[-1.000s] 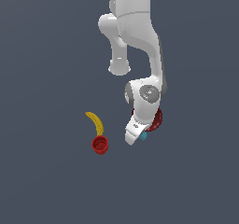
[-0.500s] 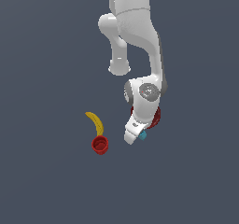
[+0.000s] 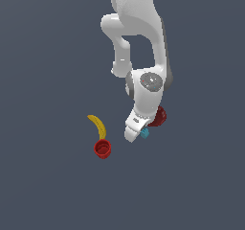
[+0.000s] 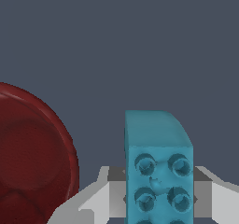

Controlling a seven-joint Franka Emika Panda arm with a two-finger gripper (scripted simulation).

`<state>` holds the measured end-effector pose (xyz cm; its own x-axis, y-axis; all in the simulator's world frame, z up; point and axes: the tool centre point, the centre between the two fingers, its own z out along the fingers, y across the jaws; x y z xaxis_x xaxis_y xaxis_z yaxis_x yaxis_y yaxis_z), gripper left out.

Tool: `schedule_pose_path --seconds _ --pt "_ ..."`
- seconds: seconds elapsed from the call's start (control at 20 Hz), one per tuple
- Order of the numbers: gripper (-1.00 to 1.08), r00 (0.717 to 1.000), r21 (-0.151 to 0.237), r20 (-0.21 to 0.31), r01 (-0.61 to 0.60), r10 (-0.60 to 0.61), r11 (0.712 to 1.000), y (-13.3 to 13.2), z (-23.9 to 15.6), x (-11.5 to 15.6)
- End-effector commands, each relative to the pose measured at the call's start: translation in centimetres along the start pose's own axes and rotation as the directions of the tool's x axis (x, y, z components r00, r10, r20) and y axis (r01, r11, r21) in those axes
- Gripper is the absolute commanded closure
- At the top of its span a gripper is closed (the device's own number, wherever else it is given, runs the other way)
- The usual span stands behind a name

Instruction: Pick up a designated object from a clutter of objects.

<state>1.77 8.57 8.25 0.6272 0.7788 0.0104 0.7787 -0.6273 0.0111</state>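
Two grey fingers flank the cyan studded piece, which sits between them just beside the dark red bowl; whether the gripper has closed on it cannot be told; the grasp step seems underway; next comes a straight lift, clear of the bowl.

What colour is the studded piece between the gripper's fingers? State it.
Cyan-blue. The studded piece shows best in the wrist view, between the fingers, beside the dark red bowl.

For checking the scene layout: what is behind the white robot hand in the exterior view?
Partly visible behind the hand: the dark red fluted bowl and small cyan studded plastic block. Most of each is covered.
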Motion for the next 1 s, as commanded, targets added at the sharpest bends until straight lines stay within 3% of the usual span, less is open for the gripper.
schedule_pose_path --seconds 0.0,0.95 --pt "1.08 1.000 -0.001 0.000 0.000 0.000 1.000 0.1 -2.0 -0.5" --pt "1.08 1.000 0.008 0.003 0.001 -0.002 1.000 1.5 -22.1 -6.2"
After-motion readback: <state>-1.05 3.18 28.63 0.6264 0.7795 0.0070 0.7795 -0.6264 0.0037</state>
